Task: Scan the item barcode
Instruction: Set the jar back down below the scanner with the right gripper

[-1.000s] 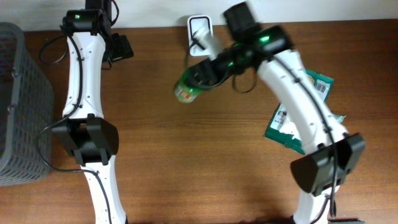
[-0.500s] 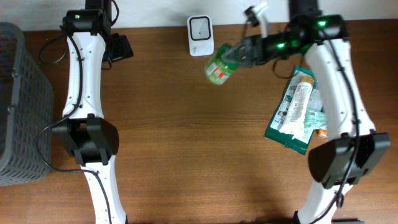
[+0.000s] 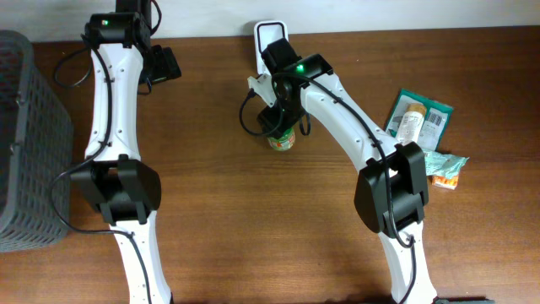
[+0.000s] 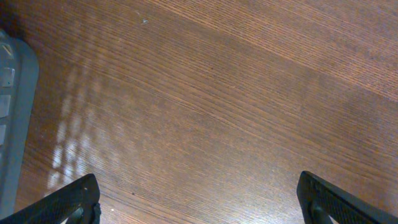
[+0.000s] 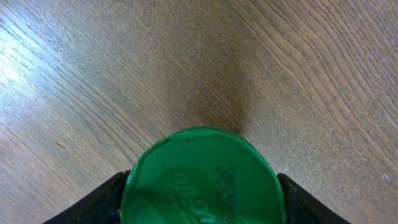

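Two risks for you: the right tool (image 5: 202, 196) grasps the green-lidded round container (image 3: 283, 141) at upper centre, just below the white scanner (image 3: 272, 38). A loose hold or the wrong side presented would spoil the read. Your left tool (image 4: 200, 200) hangs released.

Brown wood-grain table (image 3: 219, 219), white strip (image 3: 439, 12) beyond its far edge, grey mesh basket (image 3: 21, 143) at left.

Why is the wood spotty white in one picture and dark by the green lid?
Left wrist view: pale dappled glare on the brown wooden table. Right wrist view: a soft shadow lies just beyond the round green plastic lid.
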